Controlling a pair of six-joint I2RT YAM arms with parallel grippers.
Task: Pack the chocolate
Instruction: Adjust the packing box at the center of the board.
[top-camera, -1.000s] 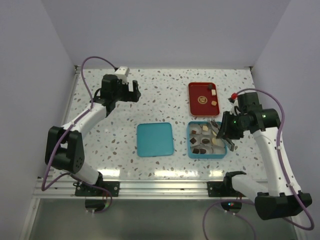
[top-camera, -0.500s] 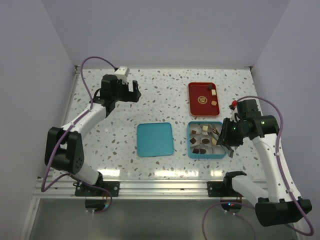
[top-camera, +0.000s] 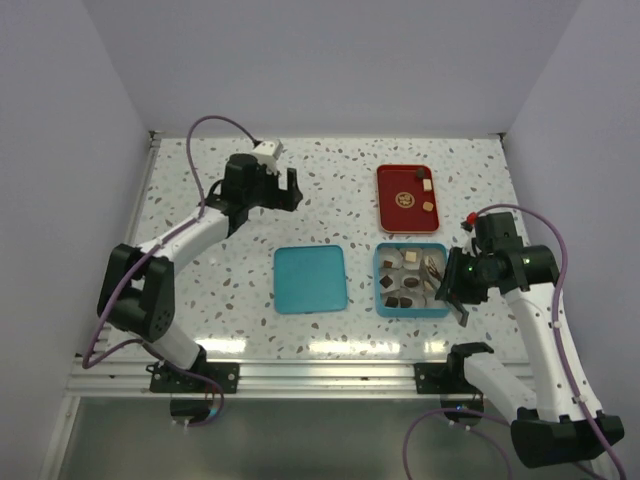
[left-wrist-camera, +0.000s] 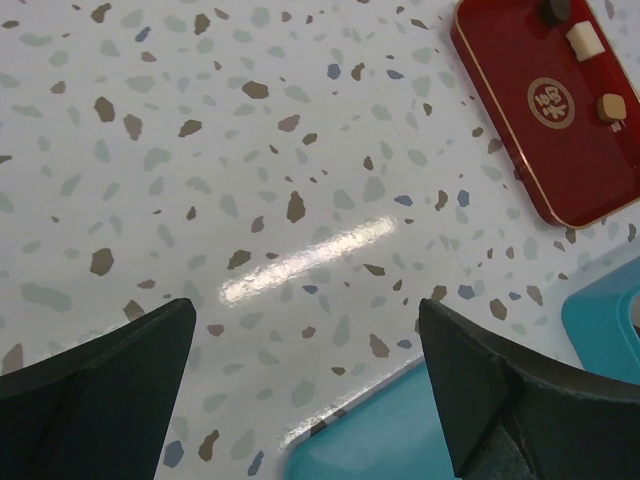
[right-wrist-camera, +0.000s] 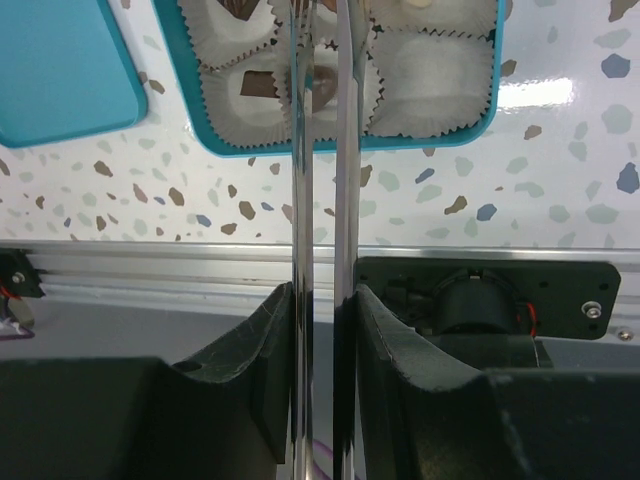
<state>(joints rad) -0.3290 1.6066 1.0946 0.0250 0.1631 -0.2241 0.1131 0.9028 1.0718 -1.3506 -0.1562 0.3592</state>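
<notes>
Hidden: the tips of the tweezers (right-wrist-camera: 297, 200) run off the top edge of the right wrist view, so I cannot tell whether they pinch a piece. A brown piece shows between the two blades, ahead of the right jaws.
Covered: from above, the right arm overlaps the side of the teal box (right-wrist-camera: 420, 143) nearest the right jaws.
Cut off: the left wrist view catches only a corner of the teal box and a strip of the teal lid (left-wrist-camera: 380, 440), both low and to the right of the left jaws.
Chocolate on tray: three pieces of chocolate (left-wrist-camera: 583, 40), one dark, one cream-white and one light brown. They lie on the red tray (left-wrist-camera: 520, 60), ahead and to the right of the left jaws.
Chocolate in box: pieces sit in paper cups (right-wrist-camera: 430, 85) straight ahead of the right jaws. From above there are perhaps six, too small to count surely.
Boxes: one.
Lids: one, flat on the desk (left-wrist-camera: 300, 150), ahead and left of the right jaws, beside the box.
Trays: one.
Left jaws: wide apart over bare desk, nothing between them.
Right jaws: clamped on the tweezers, whose two steel blades reach out over the box.
</notes>
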